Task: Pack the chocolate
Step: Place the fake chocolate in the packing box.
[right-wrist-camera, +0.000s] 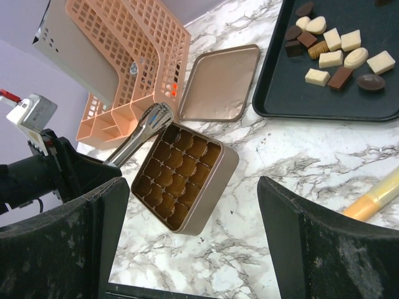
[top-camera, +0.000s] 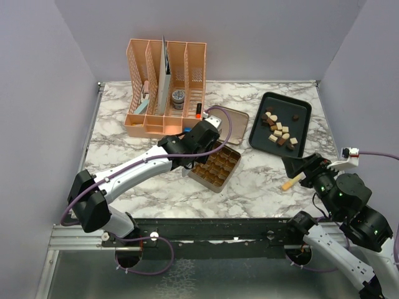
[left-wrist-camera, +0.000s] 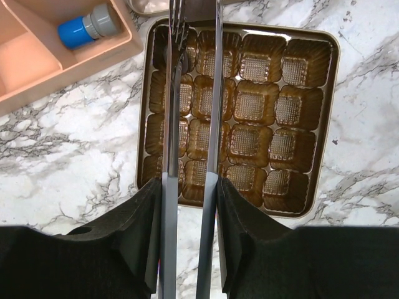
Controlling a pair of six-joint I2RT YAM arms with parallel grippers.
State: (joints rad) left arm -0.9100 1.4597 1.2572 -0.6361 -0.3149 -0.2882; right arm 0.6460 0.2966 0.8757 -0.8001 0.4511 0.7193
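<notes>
Chocolate pieces (top-camera: 279, 132) lie on the black tray (top-camera: 300, 106). I see the left arm stretched forward, left pincer (left-wrist-camera: 189, 187) clamping metal tongs (left-wrist-camera: 216, 93) over the gold tin (top-camera: 215, 167); right pincer (top-camera: 298, 167) hovers, spread wide.

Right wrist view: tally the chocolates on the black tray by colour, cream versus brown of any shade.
Cream-white chocolates: 8
Brown chocolates, dark and light: 7
Total: 15 on the black tray, not counting a dark piece cut off at the top edge.
</notes>
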